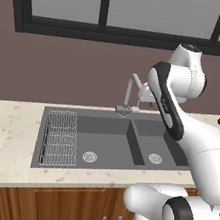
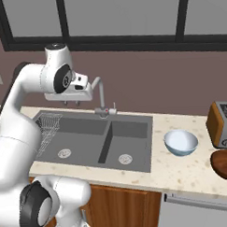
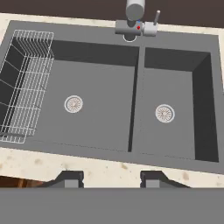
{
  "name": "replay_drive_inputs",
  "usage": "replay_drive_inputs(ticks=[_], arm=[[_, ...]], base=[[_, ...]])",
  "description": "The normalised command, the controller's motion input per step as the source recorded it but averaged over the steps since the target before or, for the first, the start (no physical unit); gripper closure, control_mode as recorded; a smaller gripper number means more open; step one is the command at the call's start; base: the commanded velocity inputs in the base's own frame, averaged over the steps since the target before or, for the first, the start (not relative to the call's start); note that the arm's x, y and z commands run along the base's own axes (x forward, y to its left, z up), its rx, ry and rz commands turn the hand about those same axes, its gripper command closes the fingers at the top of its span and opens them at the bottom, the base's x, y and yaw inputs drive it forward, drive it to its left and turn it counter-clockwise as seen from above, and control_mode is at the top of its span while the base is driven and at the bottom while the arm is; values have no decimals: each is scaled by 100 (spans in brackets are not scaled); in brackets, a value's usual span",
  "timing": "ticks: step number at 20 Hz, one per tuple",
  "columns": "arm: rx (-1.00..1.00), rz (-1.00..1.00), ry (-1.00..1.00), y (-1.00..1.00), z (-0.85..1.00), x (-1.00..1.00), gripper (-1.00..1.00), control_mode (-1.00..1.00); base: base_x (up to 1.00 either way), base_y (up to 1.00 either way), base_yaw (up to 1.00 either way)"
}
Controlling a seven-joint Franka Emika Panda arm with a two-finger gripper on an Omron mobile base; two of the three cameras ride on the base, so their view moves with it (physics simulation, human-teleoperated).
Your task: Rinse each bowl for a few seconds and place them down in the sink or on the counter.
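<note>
Rack (image 3: pixel 26 87): wire, in the sink's left basin, below and left of the pincer.
Sink (image 3: pixel 105 127): dark grey, two basins with round drains, directly under the pincer.
Pincer (image 3: pixel 111 178): raised over the sink's front edge, jaws parted, nothing between them.
Tap (image 2: pixel 101 99): curved, silver, just beyond the pincer.
Bowl (image 2: pixel 180 143): upright on the table (image 2: pixel 183 170), well right of the pincer.
Toaster (image 2: pixel 222 124): farther right.
Wall: brown, dark-framed window above.

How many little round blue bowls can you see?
1: a small round pale blue-grey bowl sits on the beige speckled counter, right of the dark grey sink. Others may be out of view.
</note>
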Motion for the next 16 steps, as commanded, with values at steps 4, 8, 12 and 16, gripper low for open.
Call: replay_drive_inputs(ticks=[4,8,12,16], arm=[[-2,0,-6,0,3,-7,-100,-100],[-2,0,-8,-1,15,-19,-100,-100],[-1,0,-5,-4,13,-13,-100,-100],[-1,0,-7,-15,11,-18,-100,-100]], base=[[0,0,0],[0,0,0],[0,0,0],[0,0,0]])
